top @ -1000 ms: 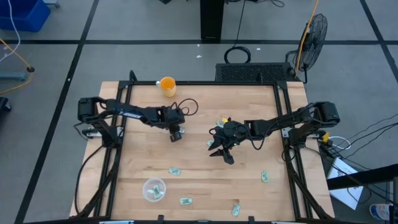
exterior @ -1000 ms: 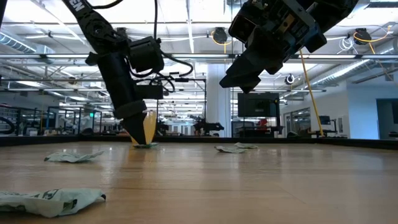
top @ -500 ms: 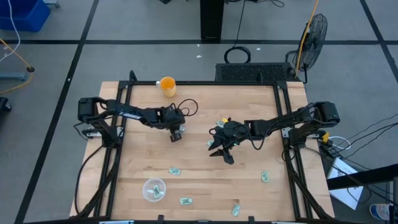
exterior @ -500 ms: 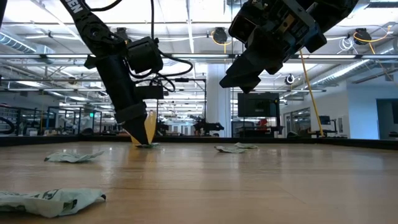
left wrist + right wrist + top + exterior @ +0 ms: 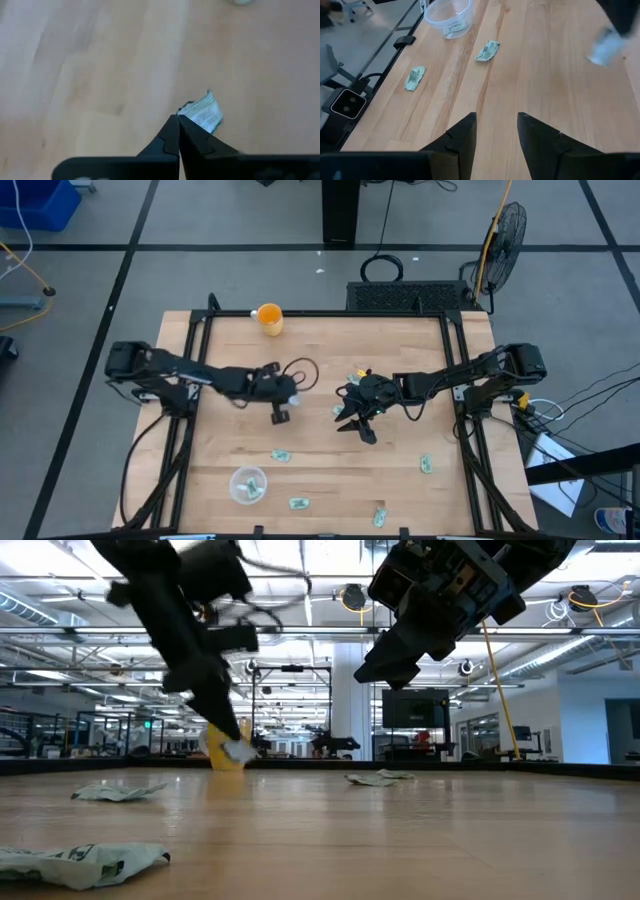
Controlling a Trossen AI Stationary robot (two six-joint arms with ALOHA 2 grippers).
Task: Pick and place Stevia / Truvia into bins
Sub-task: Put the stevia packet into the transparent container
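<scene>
Overhead: left gripper (image 5: 281,414) above bare wood up-table from the clear cup (image 5: 247,484), right gripper (image 5: 355,426) well off to the cup's far side. Left wrist view: fingers pinched tight on a Stevia sachet (image 5: 204,114). Right wrist view: fingers (image 5: 465,134) parted, holding nothing.

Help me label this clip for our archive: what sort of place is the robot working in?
Most likely a robotics lab or open industrial workspace. A wooden table stands on grey floor marked with dark lines, beside a floor fan, and the low view shows a large hall with exposed ceiling pipes behind it.
</scene>
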